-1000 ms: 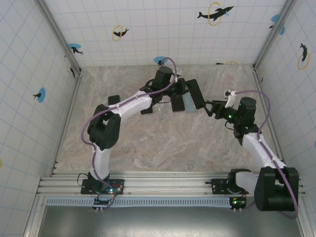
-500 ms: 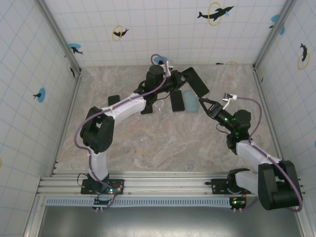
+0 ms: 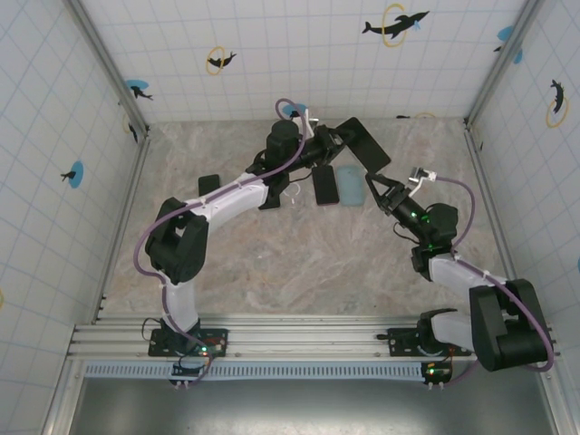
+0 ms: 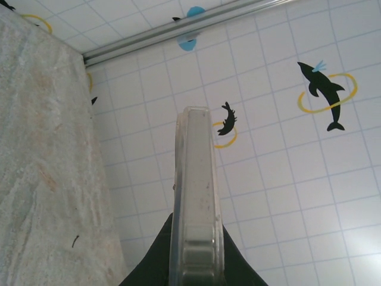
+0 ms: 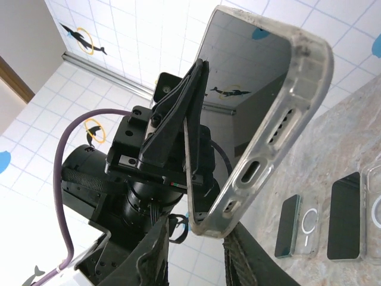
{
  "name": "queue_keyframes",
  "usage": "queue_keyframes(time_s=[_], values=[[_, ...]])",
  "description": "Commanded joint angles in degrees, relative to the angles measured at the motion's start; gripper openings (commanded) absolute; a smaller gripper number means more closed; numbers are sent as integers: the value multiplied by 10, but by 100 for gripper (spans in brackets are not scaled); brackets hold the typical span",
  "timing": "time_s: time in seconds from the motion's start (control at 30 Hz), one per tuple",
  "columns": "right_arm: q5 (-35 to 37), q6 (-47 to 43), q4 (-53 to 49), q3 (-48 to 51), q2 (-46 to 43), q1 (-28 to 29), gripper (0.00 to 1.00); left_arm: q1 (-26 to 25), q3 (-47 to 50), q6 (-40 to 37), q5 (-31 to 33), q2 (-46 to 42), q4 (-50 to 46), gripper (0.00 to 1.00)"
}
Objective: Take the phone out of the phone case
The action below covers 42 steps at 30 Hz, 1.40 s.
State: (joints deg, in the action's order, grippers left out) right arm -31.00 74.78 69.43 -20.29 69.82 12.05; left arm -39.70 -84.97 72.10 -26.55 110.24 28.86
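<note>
Clear phone case (image 5: 281, 113), phone (image 5: 238, 71) inside, in left claw (image 5: 195, 80).

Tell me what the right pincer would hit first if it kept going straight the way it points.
The cased phone held up by the left pincer; its bottom edge sits right in front of the right pincer. Depth is unclear, so they may even be touching.

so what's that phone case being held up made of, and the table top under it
phone case: looks like clear plastic, possibly TPU. The rim is see-through and glossy, with grime along its edges and moulded port cutouts.
table top: looks like marbled beige-grey stone with a matte finish, though it could be a printed laminate. The veined pattern is the only clue.
</note>
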Motion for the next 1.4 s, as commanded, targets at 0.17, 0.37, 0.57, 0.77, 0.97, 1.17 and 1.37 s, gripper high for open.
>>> queue_keyframes(time_s=[0.17, 0.37, 0.57, 0.77, 0.97, 1.17, 1.37], values=[[11, 11, 50, -15, 14, 6, 19, -4, -5, 2, -14, -35, 43, 8], [17, 26, 70, -21, 27, 5, 13, -5, -5, 7, -20, -41, 51, 7], [20, 43, 91, -23, 37, 8, 20, -5, -2, 1, -32, -48, 49, 7], [19, 45, 96, -17, 37, 8, 18, -5, -2, 8, -35, -46, 57, 7], [12, 29, 91, -14, 39, 7, 8, -5, -5, 28, -34, -45, 65, 6], [-14, -47, 43, -11, 36, 2, 7, -5, 2, 106, -33, -42, 124, 5], [-32, -189, -85, -18, 21, -8, 6, -11, 2, 195, -37, -38, 189, 4]])
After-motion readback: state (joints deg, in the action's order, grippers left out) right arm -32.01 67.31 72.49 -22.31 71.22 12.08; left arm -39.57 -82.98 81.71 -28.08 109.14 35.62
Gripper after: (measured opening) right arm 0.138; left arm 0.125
